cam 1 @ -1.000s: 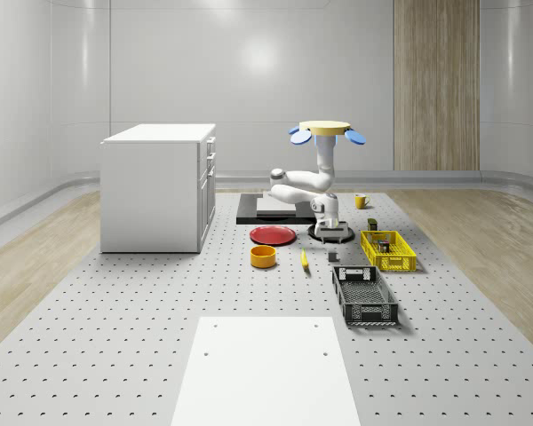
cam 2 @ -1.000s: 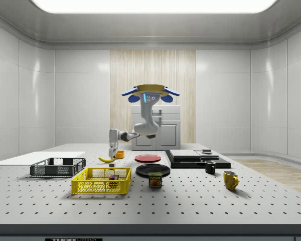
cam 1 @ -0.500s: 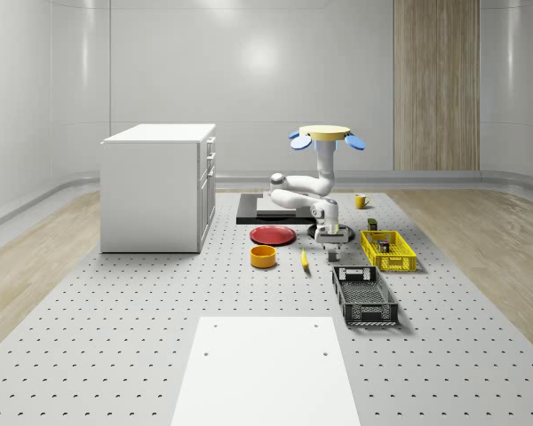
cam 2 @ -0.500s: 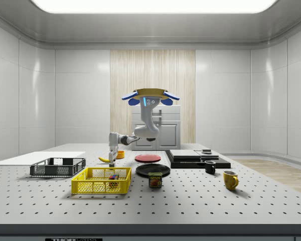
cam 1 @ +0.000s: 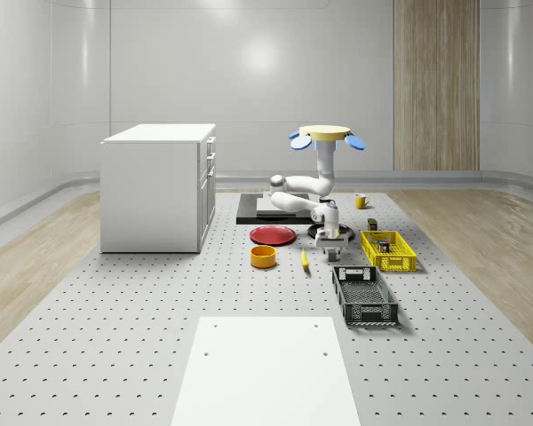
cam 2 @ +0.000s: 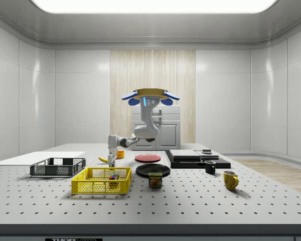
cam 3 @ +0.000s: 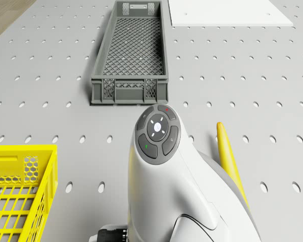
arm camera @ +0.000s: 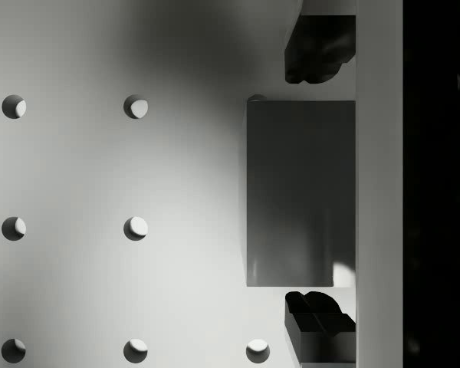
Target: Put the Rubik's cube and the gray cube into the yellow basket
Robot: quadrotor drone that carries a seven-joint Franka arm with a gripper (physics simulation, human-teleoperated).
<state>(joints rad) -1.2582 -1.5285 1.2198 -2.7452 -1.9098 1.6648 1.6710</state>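
- Since a second ago my arm has dropped lower and my gripper (cam 1: 331, 247) has come down toward the perforated worktop (cam 1: 160, 293); the drone body (cam 1: 327, 134) slid slightly and hovers above the black round plate (cam 2: 152, 169) area, near the yellow mesh basket (cam 1: 387, 250).
- Wrist view: the small gray plain-sided cube (arm camera: 299, 192) sits on the worktop straight between my two dark fingertips (arm camera: 316, 46), one on each side, gaps visible on both sides, so the gripper is spread and not yet touching.
- The multicoloured Rubik's cube (cam 2: 112, 176) already looks to lie inside the yellow basket, side view.
- Gray cube rests between the yellow basket and the yellow banana (cam 3: 228, 156).
- Handling guess: rigid block, flat smooth faces, probably light; won't deform, could slip if pinched off-centre or on an edge.
- Best hold: two opposite flat side faces, mid-height, fingers square to the faces; current alignment looks right.
- Step judged: final descent before closing; half of task seems done.
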